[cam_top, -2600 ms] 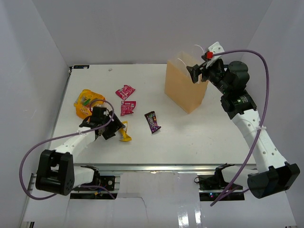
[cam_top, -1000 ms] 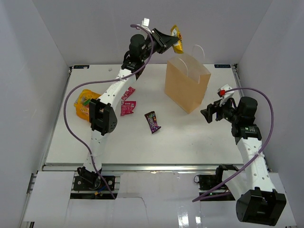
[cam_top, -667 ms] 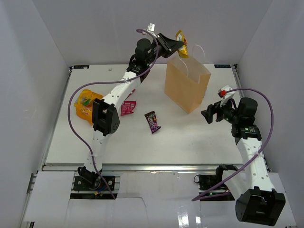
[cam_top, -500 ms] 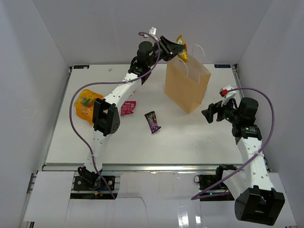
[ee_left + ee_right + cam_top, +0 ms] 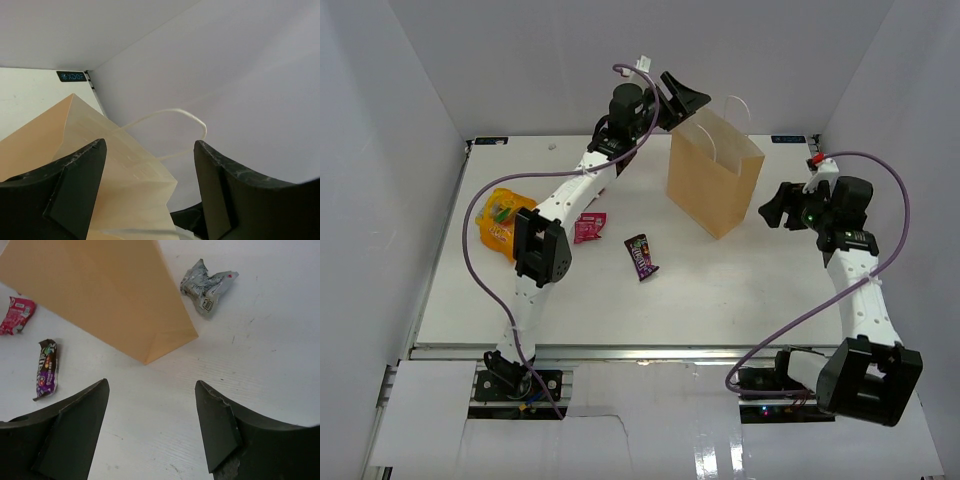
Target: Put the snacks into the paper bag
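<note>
The tan paper bag (image 5: 712, 185) stands upright at the back of the table. My left gripper (image 5: 692, 100) is open and empty, just above the bag's left rim. In the left wrist view, the bag's open top (image 5: 100, 165) and a white cord handle (image 5: 175, 117) show between its fingers. My right gripper (image 5: 772, 208) is open and empty, right of the bag. A dark purple bar (image 5: 640, 256), a pink packet (image 5: 588, 228) and an orange bag (image 5: 500, 215) lie on the table. The yellow packet is out of view.
In the right wrist view, the bag (image 5: 110, 295) stands ahead, with the purple bar (image 5: 46, 369) and a pink packet (image 5: 17, 314) to its left. A crumpled silver-grey packet (image 5: 207, 285) lies behind the bag's right side. White walls close in the table.
The yellow packet held in my left gripper over the bag is gone from view and the jaws now stand open. My right gripper moved down beside the bag.
</note>
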Controlling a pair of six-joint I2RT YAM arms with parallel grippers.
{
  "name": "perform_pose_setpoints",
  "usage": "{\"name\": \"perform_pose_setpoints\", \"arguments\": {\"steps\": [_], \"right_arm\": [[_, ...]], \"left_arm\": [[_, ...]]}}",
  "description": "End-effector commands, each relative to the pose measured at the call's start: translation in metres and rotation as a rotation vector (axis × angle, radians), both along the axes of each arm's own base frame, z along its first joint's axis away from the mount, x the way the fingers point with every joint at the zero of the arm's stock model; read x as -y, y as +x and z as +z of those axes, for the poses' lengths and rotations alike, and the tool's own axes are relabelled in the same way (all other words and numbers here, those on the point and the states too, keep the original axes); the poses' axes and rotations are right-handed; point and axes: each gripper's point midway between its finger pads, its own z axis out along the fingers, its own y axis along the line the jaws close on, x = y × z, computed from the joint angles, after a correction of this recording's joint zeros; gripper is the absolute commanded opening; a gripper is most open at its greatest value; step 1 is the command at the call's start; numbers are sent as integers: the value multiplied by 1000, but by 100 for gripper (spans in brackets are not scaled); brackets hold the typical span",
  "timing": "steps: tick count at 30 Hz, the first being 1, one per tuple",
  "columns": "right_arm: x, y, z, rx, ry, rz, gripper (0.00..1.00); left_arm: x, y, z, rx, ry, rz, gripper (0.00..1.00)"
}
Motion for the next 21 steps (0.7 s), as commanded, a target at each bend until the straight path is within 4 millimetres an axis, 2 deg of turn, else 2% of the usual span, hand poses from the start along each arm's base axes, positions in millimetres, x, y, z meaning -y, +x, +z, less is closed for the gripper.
{"name": "perform_pose_setpoints", "arguments": {"steps": [1,2,3,4,5,6,7,8,9,10,11,12,13,14,15,16,17,18,19,20,21], "right_arm": [[18,19,10,-56,43,-145,75],[29,28,9,-84,35,-213,75],[33,32,8,-110,60,-259,75],[38,39,-1,-146,69,-304,75],[49,46,2,-154,66,-368,75],[51,51,0,-180,98,-410,75],[54,58,-15,-231,109,-438,75],[58,63,-21,-260,120,-472,75],[59,70,-17,-278,140,-484,75],[53,78,-35,-345,182,-472,75],[48,84,-40,-369,205,-453,75],[45,93,-37,-371,228,-437,75],[41,102,-55,-419,250,-418,74],[33,108,-61,-446,287,-382,74],[31,113,-66,-466,299,-374,74],[29,127,-77,-487,314,-350,75],[25,133,-82,-506,338,-324,75],[23,138,-86,-526,350,-317,75],[21,144,-106,-572,370,-309,75],[17,154,-101,-564,397,-284,75],[15,160,-104,-564,408,-276,75]], "left_arm": [[-28,-25,81,184,52,69,81],[-32,-25,76,180,87,83,81],[-40,-29,87,205,102,110,81],[-47,-28,87,240,148,136,81],[-53,-30,87,245,182,155,81],[-60,-27,73,236,234,183,81],[-73,-39,90,309,286,208,81],[-81,-44,88,320,325,224,81],[-88,-45,51,276,404,228,82],[-108,-63,71,340,441,268,86],[-118,-71,66,349,465,284,87],[-129,-80,58,345,489,298,90],[-140,-87,3,266,570,290,92],[-160,-109,20,301,563,326,96],[-173,-119,5,272,587,343,97],[-188,-131,-47,181,656,342,98],[-205,-152,-40,183,640,368,98],[-215,-165,-59,119,645,371,98],[-224,-177,-75,74,648,378,98],[-237,-199,-103,22,657,376,98],[-242,-213,-119,-43,627,375,98]]}}
